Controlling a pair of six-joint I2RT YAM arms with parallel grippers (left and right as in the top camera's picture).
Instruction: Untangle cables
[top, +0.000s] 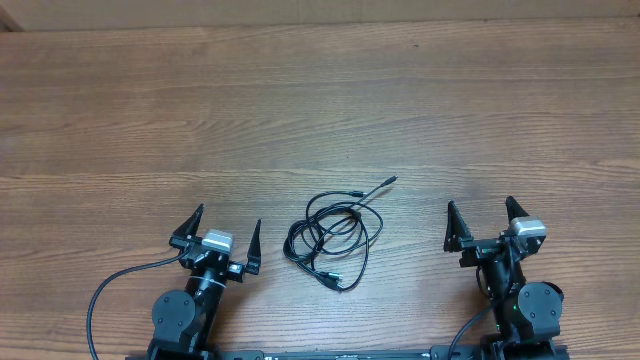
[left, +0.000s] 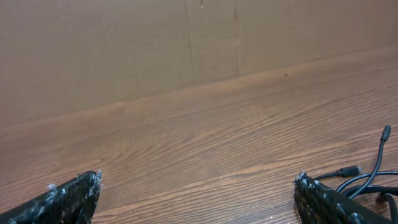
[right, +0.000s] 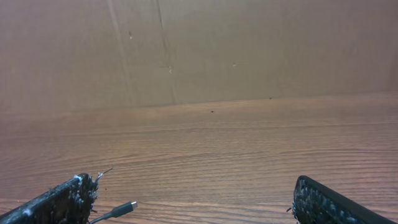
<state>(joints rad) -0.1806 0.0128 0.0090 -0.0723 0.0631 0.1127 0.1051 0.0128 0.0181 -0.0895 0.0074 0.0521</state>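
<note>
Tangled cables (top: 330, 235) are pictured on the table (top: 320, 100) between the left gripper (top: 228, 217) and right gripper (top: 480, 204), both spread wide and empty.

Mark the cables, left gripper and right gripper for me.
cables (top: 330, 230): overhead view, middle of the tangle.
left gripper (top: 228, 216): overhead view, midway between its open fingertips.
right gripper (top: 480, 203): overhead view, midway between its open fingertips.
</note>
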